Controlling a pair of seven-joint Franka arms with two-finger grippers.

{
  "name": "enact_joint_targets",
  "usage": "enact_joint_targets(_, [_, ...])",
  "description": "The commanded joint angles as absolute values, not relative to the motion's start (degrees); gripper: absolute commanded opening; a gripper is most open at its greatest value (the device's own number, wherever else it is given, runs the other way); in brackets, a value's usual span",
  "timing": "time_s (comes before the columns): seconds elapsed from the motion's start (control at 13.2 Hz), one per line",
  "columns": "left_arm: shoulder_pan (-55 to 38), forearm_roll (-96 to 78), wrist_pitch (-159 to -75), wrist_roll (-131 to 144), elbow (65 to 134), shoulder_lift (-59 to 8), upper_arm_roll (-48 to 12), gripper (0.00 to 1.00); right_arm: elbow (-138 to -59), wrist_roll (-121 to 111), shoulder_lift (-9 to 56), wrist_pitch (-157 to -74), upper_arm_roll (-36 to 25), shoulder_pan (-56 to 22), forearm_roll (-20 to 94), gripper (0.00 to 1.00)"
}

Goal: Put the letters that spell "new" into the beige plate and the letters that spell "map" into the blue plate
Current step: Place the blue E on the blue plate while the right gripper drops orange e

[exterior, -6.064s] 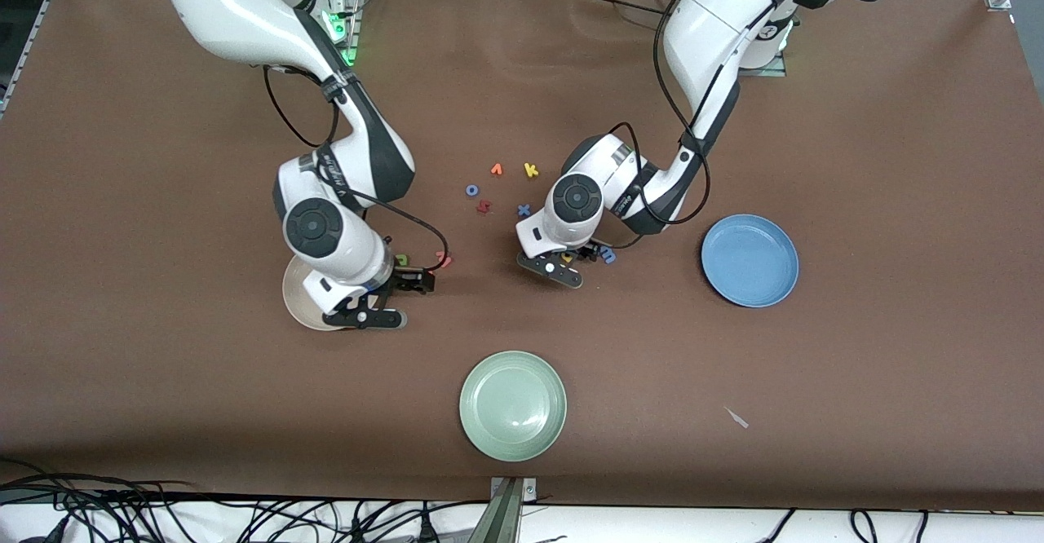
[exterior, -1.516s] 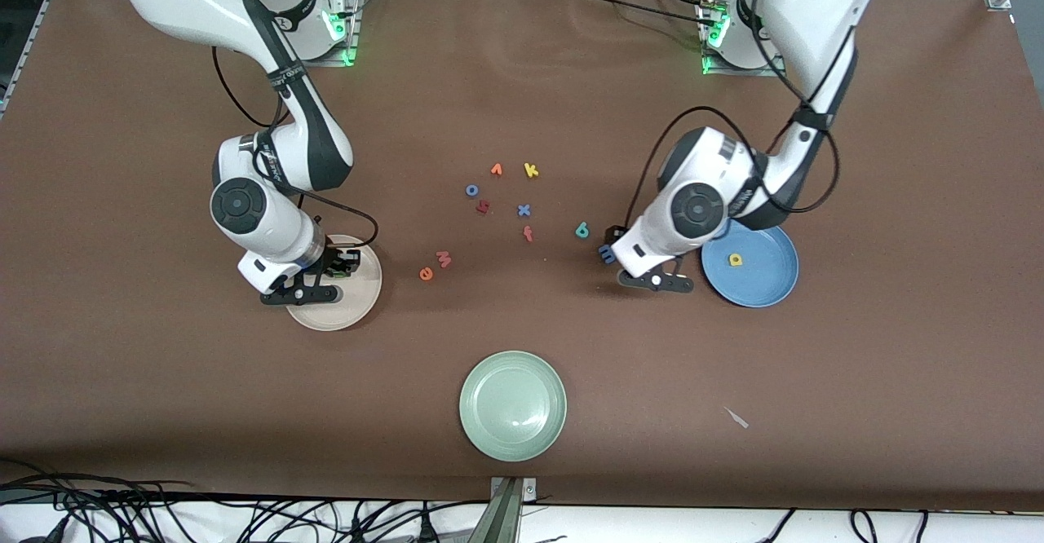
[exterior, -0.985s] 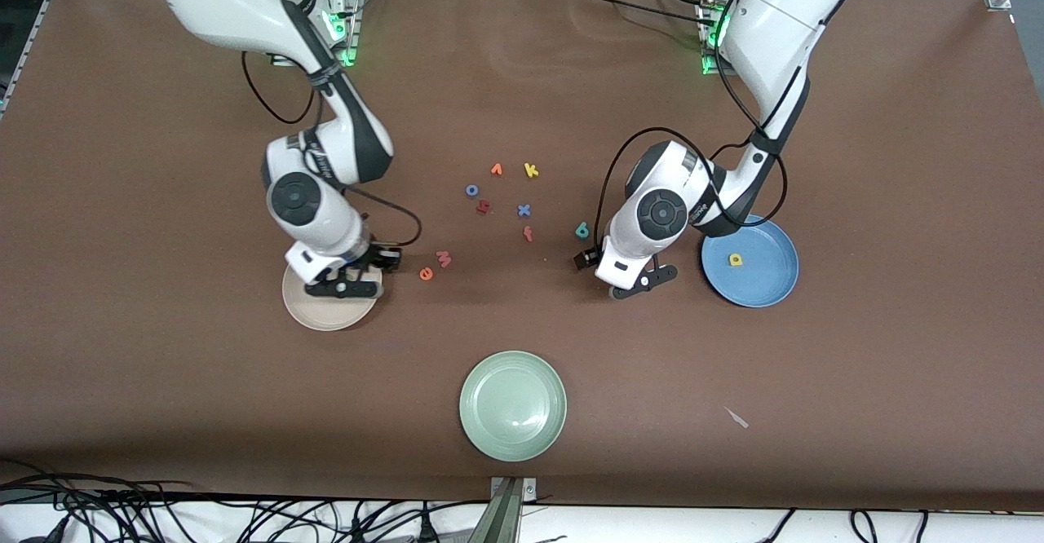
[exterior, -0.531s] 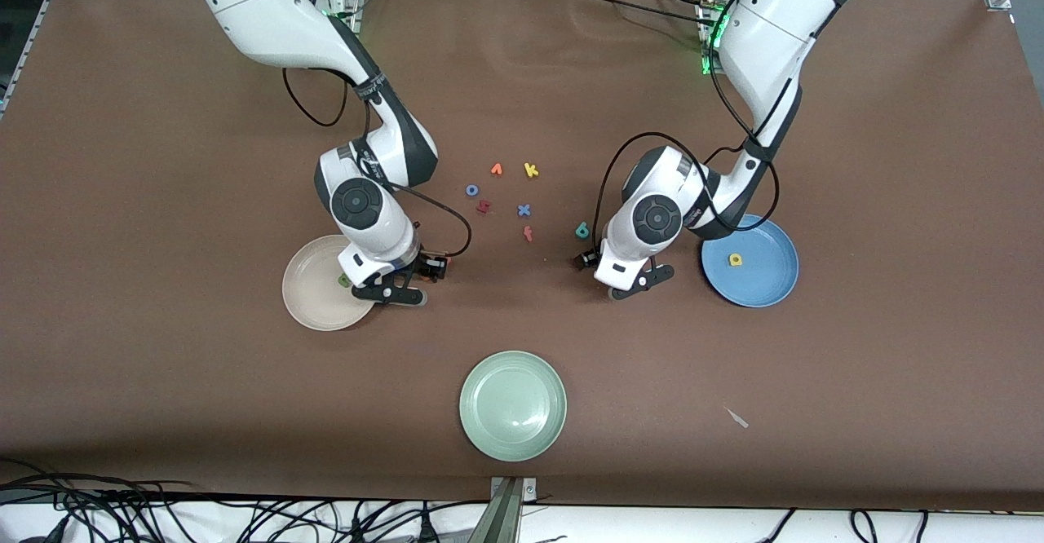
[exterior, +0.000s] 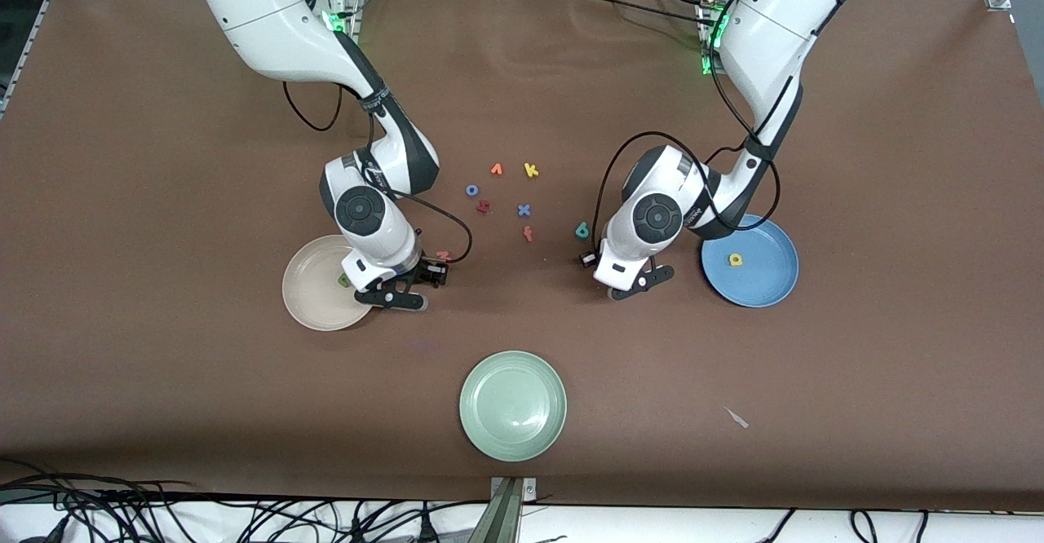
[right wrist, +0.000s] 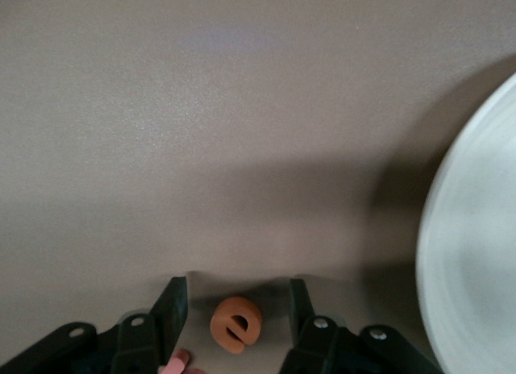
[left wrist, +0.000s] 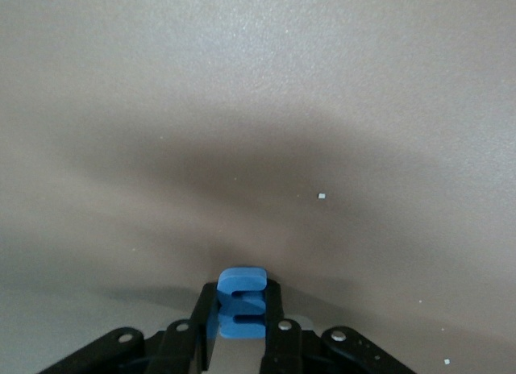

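My left gripper [left wrist: 242, 300] is shut on the blue m [left wrist: 243, 279] at the table surface; in the front view this gripper [exterior: 589, 260] sits between the teal p [exterior: 582, 230] and the blue plate [exterior: 749, 282], which holds the yellow a [exterior: 736, 260]. My right gripper [right wrist: 236, 305] is open, its fingers standing on either side of the orange e [right wrist: 236, 324] without touching it. The pinkish-red w [exterior: 443, 255] lies just beside it. In the front view the right gripper [exterior: 428, 276] is next to the beige plate [exterior: 314, 302], where the green n [exterior: 343, 280] lies.
A pale green plate [exterior: 513, 405] stands nearer the front camera, mid-table. Loose letters lie between the arms: orange v-like letter [exterior: 496, 169], yellow k [exterior: 531, 170], blue o [exterior: 471, 190], dark red letter [exterior: 483, 206], blue x [exterior: 524, 210], red f [exterior: 528, 234].
The left gripper has closed on the blue m. The right gripper has moved off the beige plate to the orange e and come down around it, leaving the green n in the plate.
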State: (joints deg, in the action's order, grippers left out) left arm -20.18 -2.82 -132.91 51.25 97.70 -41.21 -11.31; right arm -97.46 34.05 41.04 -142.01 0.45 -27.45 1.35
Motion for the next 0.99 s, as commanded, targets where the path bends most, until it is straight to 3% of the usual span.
enact_joint_targets(0.0, [-20.21, -3.52, -128.26, 47.91, 95.99, -39.3, -10.37, 0.0, -97.38, 35.07, 41.75, -142.47, 0.53, -27.86, 1.84, 0.54])
enact_joint_targets(0.3, [-15.84, -1.5, -116.57, 34.49, 93.16, -36.23, -9.4, 0.0, -98.96, 35.07, 41.22, -142.65, 0.53, -27.86, 1.85, 0.28])
enact_joint_targets(0.45, [-11.97, -1.06, -111.99, 23.87, 93.16, -34.55, -9.14, 0.0, -98.96, 34.63, 40.52, -142.47, 0.53, -27.86, 1.93, 0.21])
enact_joint_targets(0.91, [-0.2, 10.43, -108.63, 9.67, 95.18, -34.18, -9.23, 0.0, -98.88, 23.24, 33.5, -131.68, -0.78, -24.53, 1.85, 0.21])
